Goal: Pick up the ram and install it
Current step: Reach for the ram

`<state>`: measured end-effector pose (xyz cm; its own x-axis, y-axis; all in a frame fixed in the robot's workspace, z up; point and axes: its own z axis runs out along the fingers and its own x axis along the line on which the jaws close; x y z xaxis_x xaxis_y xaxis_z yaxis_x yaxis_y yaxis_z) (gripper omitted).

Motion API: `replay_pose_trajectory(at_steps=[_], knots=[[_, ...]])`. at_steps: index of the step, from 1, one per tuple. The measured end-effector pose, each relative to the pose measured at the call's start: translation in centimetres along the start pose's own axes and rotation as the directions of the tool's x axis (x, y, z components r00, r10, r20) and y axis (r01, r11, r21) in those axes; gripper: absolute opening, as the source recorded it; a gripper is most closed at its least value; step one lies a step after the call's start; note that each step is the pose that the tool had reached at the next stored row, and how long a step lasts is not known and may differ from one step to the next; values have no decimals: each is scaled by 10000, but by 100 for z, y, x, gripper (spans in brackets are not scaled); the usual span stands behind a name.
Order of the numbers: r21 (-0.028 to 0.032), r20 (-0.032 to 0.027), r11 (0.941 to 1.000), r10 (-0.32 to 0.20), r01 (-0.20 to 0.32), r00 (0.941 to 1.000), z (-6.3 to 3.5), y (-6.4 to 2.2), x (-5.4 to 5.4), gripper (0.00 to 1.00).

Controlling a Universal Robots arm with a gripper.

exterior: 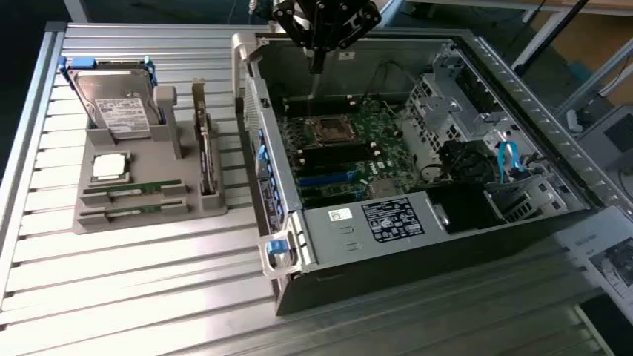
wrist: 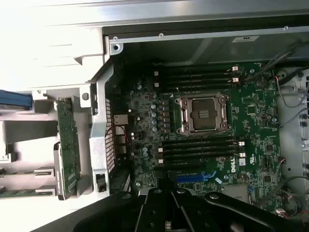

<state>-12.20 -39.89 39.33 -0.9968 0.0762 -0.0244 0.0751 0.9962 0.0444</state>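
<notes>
Enclosure: open grey metal computer case (exterior: pixel 445 256) stood centre-right; memory slots looked empty.
Holder: grey plastic parts tray (exterior: pixel 148 222), left.
Arm end: black gripper (exterior: pixel 316 67) hung top centre, fingers together, empty.
Memory: two thin green ram sticks (exterior: pixel 133 190) lay in tray, lower left; neither picked nor installed.

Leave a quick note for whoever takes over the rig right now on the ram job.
Gripper: shut, nothing seen in it, hanging over the open computer case.
Ram: two green sticks lying in the grey holder, on the exterior view's left of the case.
Done: nothing that shows; the memory slots look empty.
Left: pick up the ram and install it.
</notes>
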Motion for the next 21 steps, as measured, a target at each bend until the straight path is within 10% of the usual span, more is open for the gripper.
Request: replay_pose_trajectory(at_steps=[21], knots=[[0,0,10000,0,0,10000,-3,-9,123,10]])
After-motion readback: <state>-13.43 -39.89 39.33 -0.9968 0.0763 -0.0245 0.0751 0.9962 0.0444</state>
